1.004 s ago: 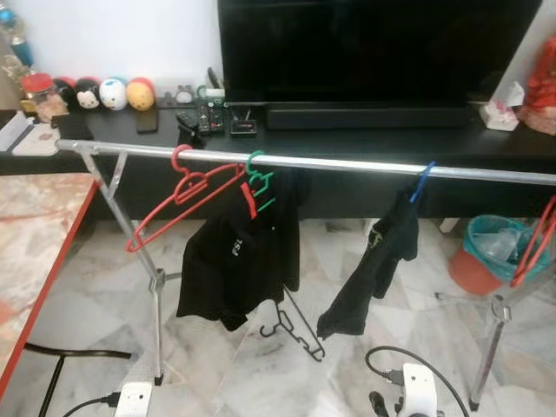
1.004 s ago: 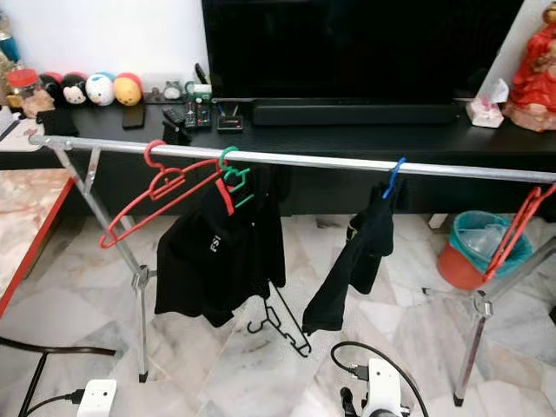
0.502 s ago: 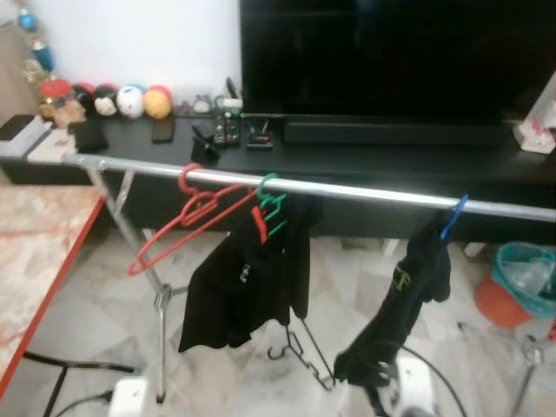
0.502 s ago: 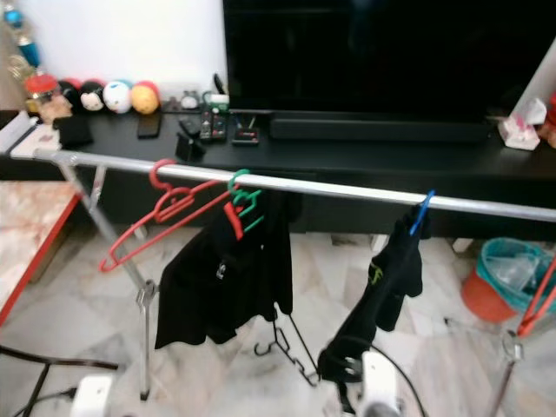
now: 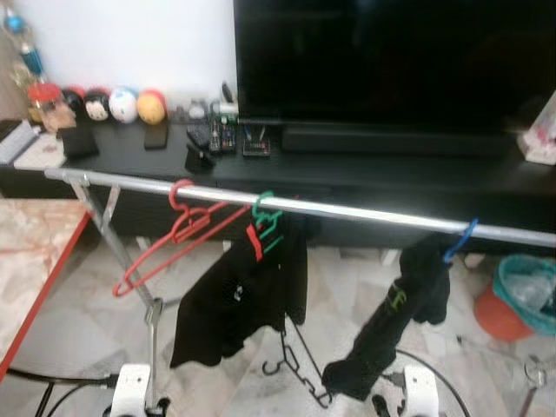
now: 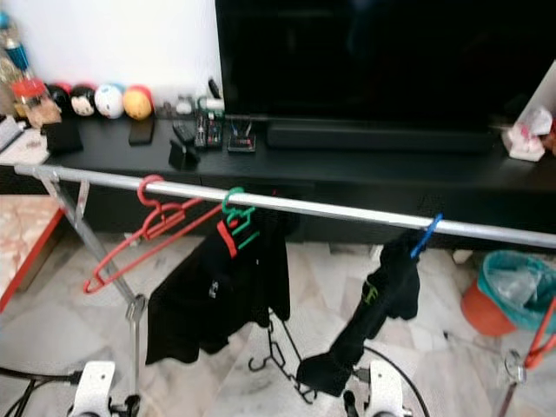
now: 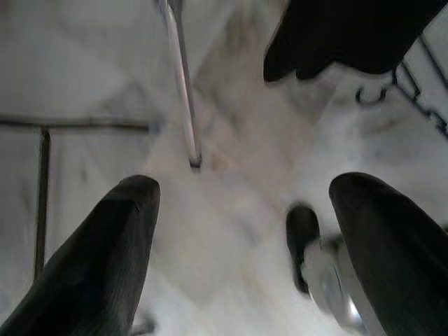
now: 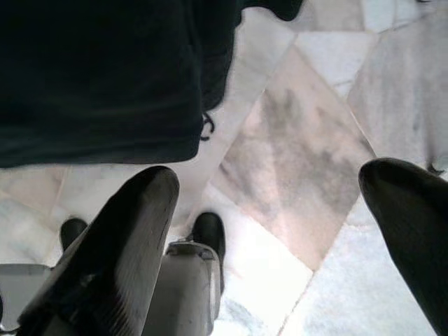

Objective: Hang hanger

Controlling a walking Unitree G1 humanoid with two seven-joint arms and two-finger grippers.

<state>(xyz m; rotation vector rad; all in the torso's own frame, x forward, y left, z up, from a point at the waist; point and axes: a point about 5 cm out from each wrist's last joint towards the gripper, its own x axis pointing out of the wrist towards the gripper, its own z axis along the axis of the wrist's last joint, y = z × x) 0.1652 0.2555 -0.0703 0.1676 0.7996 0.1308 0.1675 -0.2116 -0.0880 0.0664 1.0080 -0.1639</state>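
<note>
Hangers hung on a silver rail (image 5: 347, 211) that ran across the head camera's view. A red hanger (image 5: 174, 234) sat tilted near the rail's left end, its hook over the bar. Just beside it a green hanger (image 5: 265, 221) carried a black shirt (image 5: 239, 300). Farther right a blue hanger (image 5: 458, 241) held a dark garment (image 5: 400, 317). A black hanger (image 5: 295, 373) lay on the marble floor (image 5: 78, 321) below the shirt. Behind the rail a dark surface (image 5: 365, 169) bore a television (image 5: 391, 61) and round toys (image 5: 122, 104).

Seen from the left wrist, the left pincer (image 7: 252, 238) hung low over the floor, fingers (image 7: 105, 259) well apart, holding nothing.

Seen from the right wrist, the right pincer (image 8: 280, 231) likewise hung with fingers (image 8: 126, 238) spread wide and empty, under the hem of a black garment.
</note>
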